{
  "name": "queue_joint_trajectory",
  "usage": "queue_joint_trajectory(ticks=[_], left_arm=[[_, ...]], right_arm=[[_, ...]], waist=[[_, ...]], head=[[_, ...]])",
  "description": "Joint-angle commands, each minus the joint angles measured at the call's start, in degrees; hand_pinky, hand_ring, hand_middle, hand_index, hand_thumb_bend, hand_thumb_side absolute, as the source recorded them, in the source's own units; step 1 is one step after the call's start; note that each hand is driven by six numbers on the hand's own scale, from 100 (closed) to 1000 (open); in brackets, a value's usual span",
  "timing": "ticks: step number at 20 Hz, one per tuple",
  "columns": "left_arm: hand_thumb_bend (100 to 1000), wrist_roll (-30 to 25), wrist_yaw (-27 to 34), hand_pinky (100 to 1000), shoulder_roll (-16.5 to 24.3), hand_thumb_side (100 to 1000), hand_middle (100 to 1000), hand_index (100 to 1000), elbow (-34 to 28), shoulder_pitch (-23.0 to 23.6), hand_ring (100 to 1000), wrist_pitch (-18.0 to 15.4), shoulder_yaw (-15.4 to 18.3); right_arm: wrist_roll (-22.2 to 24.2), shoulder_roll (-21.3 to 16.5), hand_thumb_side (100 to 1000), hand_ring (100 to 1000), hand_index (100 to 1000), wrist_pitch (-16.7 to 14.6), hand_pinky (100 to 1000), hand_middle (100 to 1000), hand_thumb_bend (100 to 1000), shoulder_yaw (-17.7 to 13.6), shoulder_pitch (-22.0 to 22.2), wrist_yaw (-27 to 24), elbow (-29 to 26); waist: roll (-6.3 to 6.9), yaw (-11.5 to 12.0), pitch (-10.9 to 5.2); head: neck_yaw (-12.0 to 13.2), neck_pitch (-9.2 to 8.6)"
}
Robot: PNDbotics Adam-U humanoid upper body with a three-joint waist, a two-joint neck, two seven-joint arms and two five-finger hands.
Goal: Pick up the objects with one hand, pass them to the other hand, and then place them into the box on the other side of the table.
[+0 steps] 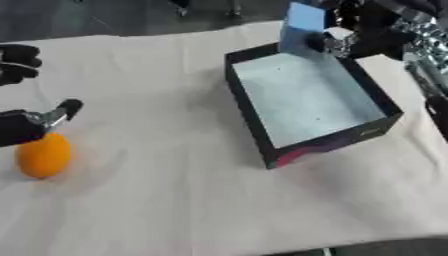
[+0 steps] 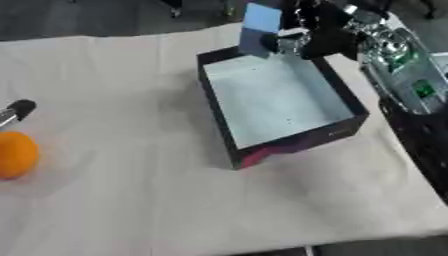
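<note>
While the right hand (image 1: 367, 35) holds a blue block (image 1: 304, 22) in curled fingers over the box (image 1: 254, 125), the left hand (image 1: 22, 125) hovers open, near the orange (image 1: 42, 156)

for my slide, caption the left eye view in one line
Right hand holds a blue block over the open box; left hand hovers by an orange.
</note>
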Motion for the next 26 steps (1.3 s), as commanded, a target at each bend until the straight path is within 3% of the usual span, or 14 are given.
queue_joint_trajectory(ticks=[1,3,5,6,7,8,10,12,14,18,26], left_arm=[[548,0.57,0.39,869,1.85,105,694,805,-1.2,-0.63,752,0.05,0.99],[549,0.75,0.49,869,1.94,108,695,806,-1.22,-0.57,753,0.12,1.1],[551,0.83,0.68,870,1.94,111,696,806,-1.19,-0.49,753,0.2,1.13],[552,0.86,0.78,870,1.93,113,696,806,-1.17,-0.44,676,0.23,1.14],[552,0.91,0.86,870,1.92,113,696,807,-1.16,-0.41,661,0.25,1.16],[553,0.96,0.9,870,1.92,115,697,807,-1.15,-0.39,641,0.28,1.17],[555,1.08,0.93,870,1.97,118,696,807,-1.15,-0.35,627,0.33,1.22],[557,1.15,0.99,870,2.0,121,697,807,-1.15,-0.32,620,0.35,1.24],[561,1.19,1.02,870,1.99,125,697,808,-1.16,-0.29,618,0.36,1.26],[563,1.22,1.02,875,1.96,129,696,808,-1.16,-0.27,617,0.34,1.29],[561,1.37,1.05,885,1.96,130,695,807,-1.12,-0.13,616,0.31,1.44]], right_arm=[[0.76,-2.73,100,726,483,-1.82,857,534,397,-1.05,0.03,1.93,0.56],[1.77,-2.91,100,736,510,-2.94,857,561,388,-1.03,0.58,2.9,1.16],[3.87,-3.0,100,778,596,-4.36,869,647,367,-0.83,0.95,3.72,1.51],[5.55,-3.0,100,819,670,-5.35,879,729,353,-0.83,1.07,4.21,1.7],[7.09,-2.96,100,838,698,-6.3,885,758,338,-0.94,1.11,4.62,2.01],[8.62,-2.93,100,898,783,-7.24,906,841,310,-1.0,1.13,4.98,2.28],[11.39,-2.91,100,981,886,-9.08,950,947,417,-1.31,1.14,5.81,2.94],[12.7,-2.88,100,1000,959,-10.41,996,1000,487,-1.82,1.19,7.05,3.77],[12.67,-2.81,100,1000,980,-11.28,1000,1000,538,-2.34,1.24,8.44,4.48],[10.81,-2.62,100,1000,989,-12.33,1000,1000,554,-2.96,1.3,10.63,5.12],[7.08,-2.51,100,1000,980,-11.3,1000,1000,495,-3.71,1.31,8.41,3.25]], waist=[[-0.12,0.09,-2.33],[-0.08,0.14,-2.33],[-0.05,0.22,-2.31],[-0.03,0.25,-2.31],[-0.02,0.27,-2.3],[-0.01,0.29,-2.29],[0.02,0.3,-2.27],[0.03,0.3,-2.25],[0.03,0.32,-2.24],[0.0,0.36,-2.28],[-0.02,0.37,-2.29]], head=[[-0.34,-0.86],[-0.34,-0.92],[-0.26,-0.96],[-0.21,-0.96],[-0.18,-0.95],[-0.15,-0.96],[-0.08,-0.95],[-0.01,-0.88],[0.11,-0.83],[0.33,-0.81],[0.63,-0.75]])
